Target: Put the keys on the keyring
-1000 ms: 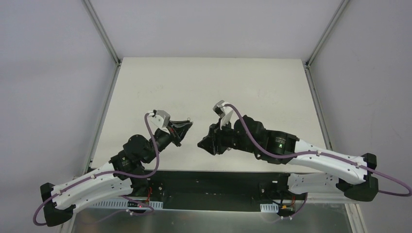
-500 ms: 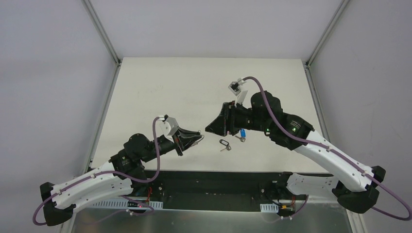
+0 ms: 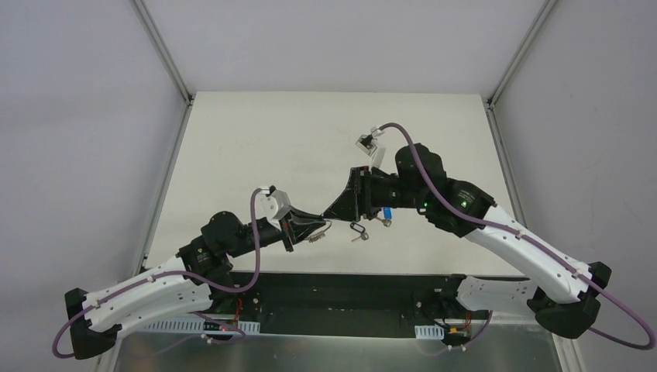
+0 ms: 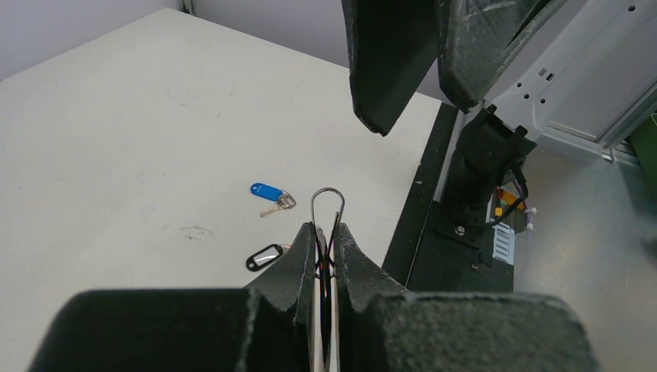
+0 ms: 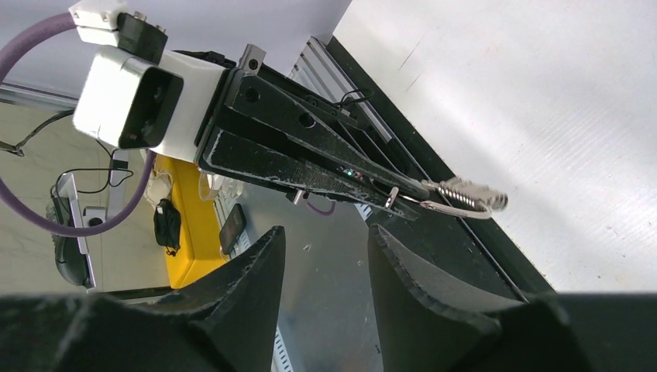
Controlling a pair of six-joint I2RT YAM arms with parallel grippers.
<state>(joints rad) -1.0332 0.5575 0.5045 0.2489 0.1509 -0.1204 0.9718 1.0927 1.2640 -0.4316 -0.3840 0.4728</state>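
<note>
My left gripper [image 3: 316,226] is shut on the keyring [image 3: 324,230], a thin silver wire loop. In the left wrist view the loop [image 4: 328,203] sticks out past the closed fingertips. The right wrist view shows the keyring [image 5: 459,203] with its small metal piece [image 5: 474,191] at the left gripper's tip. The blue-headed key [image 3: 386,213] and the black-headed key [image 3: 357,229] lie on the table, apart from each other; both also show in the left wrist view, blue [image 4: 267,191] and black [image 4: 265,256]. My right gripper [image 3: 331,211] is open and empty, just above and right of the keyring, its jaws facing it [image 5: 325,236].
The table's black front edge rail [image 3: 341,283] runs just behind the left gripper. A metal side frame [image 3: 507,167] bounds the white table [image 3: 310,139] at the right. The right gripper's fingers [image 4: 383,62] hang close over the keyring.
The right arm swung up-right, uncovering both keys, then came down-left toward the keyring. My left gripper moved right with the keyring until the two grippers nearly meet.
</note>
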